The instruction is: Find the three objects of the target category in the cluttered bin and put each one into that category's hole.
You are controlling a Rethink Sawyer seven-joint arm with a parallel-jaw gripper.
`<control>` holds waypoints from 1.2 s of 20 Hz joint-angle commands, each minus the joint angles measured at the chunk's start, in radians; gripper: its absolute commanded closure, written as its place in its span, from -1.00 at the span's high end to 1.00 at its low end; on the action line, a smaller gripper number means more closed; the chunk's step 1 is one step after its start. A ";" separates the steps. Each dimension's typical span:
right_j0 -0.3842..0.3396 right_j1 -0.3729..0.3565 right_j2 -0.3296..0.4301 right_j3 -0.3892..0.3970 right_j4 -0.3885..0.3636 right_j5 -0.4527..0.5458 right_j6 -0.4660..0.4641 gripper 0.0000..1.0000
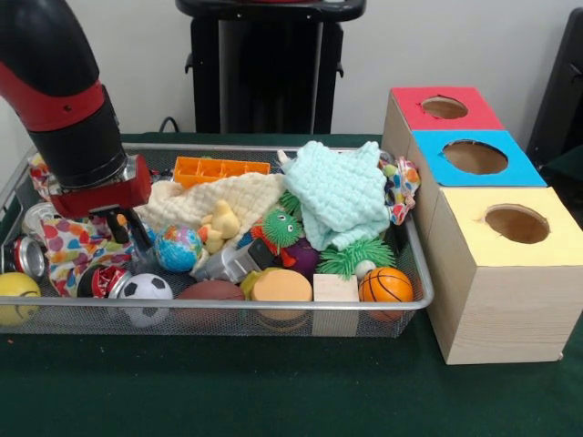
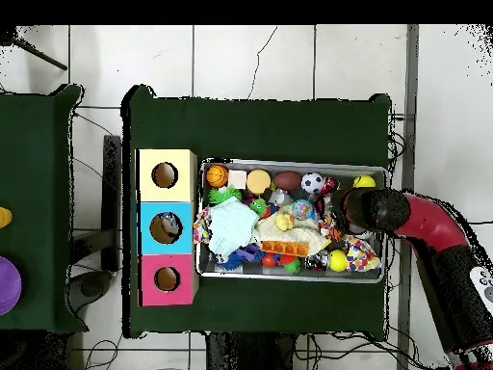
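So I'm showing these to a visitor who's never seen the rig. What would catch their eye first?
Probably the wire mesh bin, heaped with toys: a mint green knitted cloth on top, a basketball and a soccer ball along the front. Next, the red and black arm reaching down into the bin's left end, and the three boxes beside it, red, blue and yellow, each with a round hole.

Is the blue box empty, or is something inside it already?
Not empty: the overhead view shows something greyish inside the blue box's hole; what it is, cannot tell.
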 commanded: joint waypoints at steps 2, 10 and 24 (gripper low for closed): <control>0.039 -0.125 0.001 0.089 0.074 -0.037 0.106 -1.00; 0.024 -0.208 0.045 0.145 0.235 -0.003 0.133 -1.00; 0.002 0.001 0.110 0.246 0.471 -0.023 0.017 -1.00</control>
